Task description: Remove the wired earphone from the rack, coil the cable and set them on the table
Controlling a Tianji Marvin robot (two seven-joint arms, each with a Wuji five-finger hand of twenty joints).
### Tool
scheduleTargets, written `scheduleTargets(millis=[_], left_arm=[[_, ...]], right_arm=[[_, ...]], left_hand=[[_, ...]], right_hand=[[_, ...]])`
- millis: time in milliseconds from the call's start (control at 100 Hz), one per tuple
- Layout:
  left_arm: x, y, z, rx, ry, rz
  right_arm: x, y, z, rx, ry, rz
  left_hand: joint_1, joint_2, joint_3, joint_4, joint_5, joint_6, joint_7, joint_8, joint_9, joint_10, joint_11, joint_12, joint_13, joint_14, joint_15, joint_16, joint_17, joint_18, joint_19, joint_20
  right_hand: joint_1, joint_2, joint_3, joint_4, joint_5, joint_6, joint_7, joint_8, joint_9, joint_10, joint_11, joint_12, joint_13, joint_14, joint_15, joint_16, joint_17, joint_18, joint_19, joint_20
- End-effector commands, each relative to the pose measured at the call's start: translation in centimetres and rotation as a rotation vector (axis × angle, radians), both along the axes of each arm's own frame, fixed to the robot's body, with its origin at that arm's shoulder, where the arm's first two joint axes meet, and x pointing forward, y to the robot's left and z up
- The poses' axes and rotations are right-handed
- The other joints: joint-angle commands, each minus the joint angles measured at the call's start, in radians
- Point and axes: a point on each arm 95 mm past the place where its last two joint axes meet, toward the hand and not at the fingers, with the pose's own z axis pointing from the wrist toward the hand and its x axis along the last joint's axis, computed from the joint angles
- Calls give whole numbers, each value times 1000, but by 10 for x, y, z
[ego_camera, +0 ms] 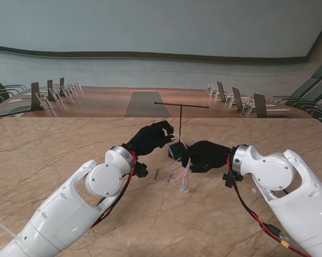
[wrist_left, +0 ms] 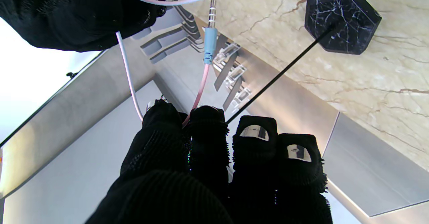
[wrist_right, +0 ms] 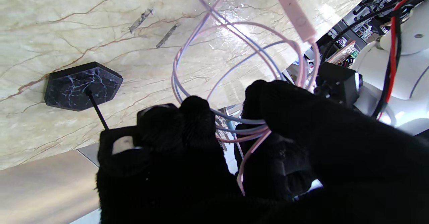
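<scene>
Stand view, veined marble counter (ego_camera: pixel 69 160), thin black T-shaped rack (ego_camera: pixel 181 126), knit-gloved left robot hand (ego_camera: pixel 150 137) and right robot hand (ego_camera: pixel 204 155) meeting beside it, left wrist view, left robot hand (wrist_left: pixel 214 157) pinching the pink earphone cable (wrist_left: pixel 200 86), blue-sleeved metal plug (wrist_left: pixel 210 36) pointing toward the counter, right wrist view, right robot hand (wrist_right: pixel 234 150) clasping loose pink-lilac cable loops.

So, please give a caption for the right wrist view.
Right robot hand holding pink-blue earphone cable loops above the marble table.

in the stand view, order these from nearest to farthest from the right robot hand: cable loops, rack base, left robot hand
From the right robot hand:
1. Cable loops: held in it, hanging on its left.
2. Rack base: just left of its fingers.
3. Left robot hand: farther left, beyond the rack post, a little farther from me.
</scene>
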Motion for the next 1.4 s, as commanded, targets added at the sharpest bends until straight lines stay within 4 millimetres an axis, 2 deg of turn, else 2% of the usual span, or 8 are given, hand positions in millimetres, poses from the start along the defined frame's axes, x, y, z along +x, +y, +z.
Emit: scheduleTargets(millis=[0, 340, 640, 1080, 1390], left_arm=[[-7, -7, 0, 3, 7, -19], [-17, -18, -8, -38, 91, -25], [-19, -22, -21, -41, 136, -14], [-23, -29, -26, -44, 174, -32], [-26, -32, -30, -24, 201, -56]], right_arm=[[0, 1, -4, -2, 6, -7], [6, 4, -8, 10, -1, -25], [7, 5, -5, 44, -25, -33], [11, 7, -7, 73, -31, -51], [14, 8, -4, 104, -51, -59]], left_hand=[[69, 27, 11, 10, -7, -15, 92, 46, 32, -28, 10, -5, 18, 9, 24, -8, 31, -13, 100, 12], [69, 27, 27, 11, -10, 3, 96, 37, 41, -29, -1, -17, 35, 11, 1, -29, 44, -1, 101, -42], [69, 27, 28, 11, -12, 2, 99, 37, 36, -27, -5, -19, 28, 16, -11, -32, 32, 0, 97, -52], [69, 21, 41, 9, -11, 11, 98, 27, 42, -24, -23, -32, 32, 29, -35, -40, 35, 14, 89, -67], [69, 24, 41, 11, -18, 9, 88, 15, 28, -12, -41, -41, 9, 38, -58, -44, 4, 11, 70, -73]], right_hand=[[72, 29, 101, 110, 98, -106, 138, 44, 39, 84, 53, -12, 13, 121, 72, -9, -15, -93, 20, -10], [69, 24, 102, 110, 96, -112, 138, 43, 41, 84, 59, -15, 20, 117, 77, -6, -4, -94, 25, -8], [63, 9, 114, 107, 100, -115, 138, 35, 52, 84, 63, -18, 35, 118, 84, -6, 18, -88, 32, -13], [62, 4, 119, 97, 101, -117, 139, 30, 55, 85, 65, -19, 41, 117, 88, -9, 28, -84, 37, -21], [62, 1, 122, 92, 99, -117, 139, 28, 57, 86, 66, -20, 45, 117, 91, -11, 35, -84, 40, -25]])
